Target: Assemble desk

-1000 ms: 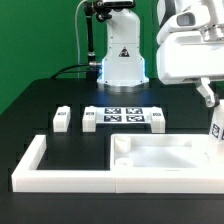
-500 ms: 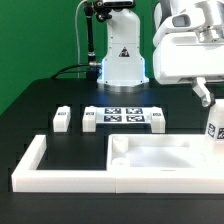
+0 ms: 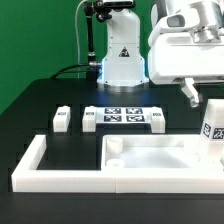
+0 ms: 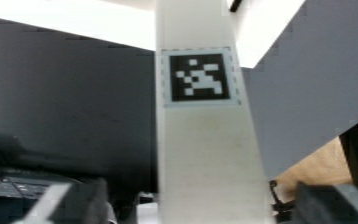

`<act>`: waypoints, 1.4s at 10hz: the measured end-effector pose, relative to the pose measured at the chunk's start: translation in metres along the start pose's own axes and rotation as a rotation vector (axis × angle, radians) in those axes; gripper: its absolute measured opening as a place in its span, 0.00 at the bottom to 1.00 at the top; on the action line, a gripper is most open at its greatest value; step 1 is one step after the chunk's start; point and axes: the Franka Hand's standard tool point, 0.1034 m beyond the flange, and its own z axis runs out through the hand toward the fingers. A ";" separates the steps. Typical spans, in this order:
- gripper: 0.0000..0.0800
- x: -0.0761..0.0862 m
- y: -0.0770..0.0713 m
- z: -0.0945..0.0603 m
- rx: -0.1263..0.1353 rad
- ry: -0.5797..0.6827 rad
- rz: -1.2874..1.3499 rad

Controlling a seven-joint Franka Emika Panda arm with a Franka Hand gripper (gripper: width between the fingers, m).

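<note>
**A:** Where is your leg right now?

**B:** The released leg is at the exterior view's right edge, partly cut off by the frame. It is above the right end of the tabletop. It is upright, with its long axis vertical and a tagged face towards the exterior camera.

**A:** And the grip?

**B:** In the wrist view your gripper has the leg between its fingers, which are open around its near end. The leg runs straight away from the camera's foreground, tag showing.

**A:** How does the tabletop lie?

**B:** It lies flat, long axis running left to right across the exterior view, tucked against the border rail. Three loose legs sit farther back. Two of them are at the ends of the marker board.
</note>
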 end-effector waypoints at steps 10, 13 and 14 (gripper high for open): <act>0.81 0.025 -0.007 -0.004 0.031 -0.092 0.012; 0.81 0.018 -0.013 0.010 0.068 -0.260 0.015; 0.81 0.009 -0.013 0.014 0.085 -0.355 0.015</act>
